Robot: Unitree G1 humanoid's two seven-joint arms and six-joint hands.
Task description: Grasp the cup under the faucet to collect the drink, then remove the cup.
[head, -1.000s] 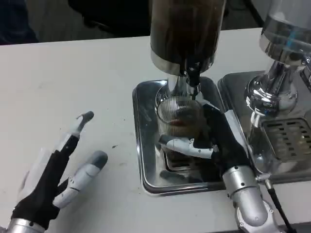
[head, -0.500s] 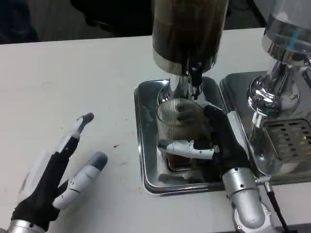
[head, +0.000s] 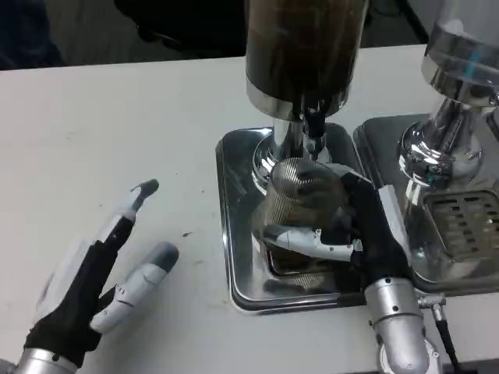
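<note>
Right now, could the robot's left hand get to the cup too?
Probably yes. The left hand is open above the bare white table, with nothing between it and the cup. It would have to cross the tray's raised rim, and the right hand already holds the cup's near side.

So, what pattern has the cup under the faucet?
Fine vertical ribs on clear glass, seen in the head view: cup.
</note>
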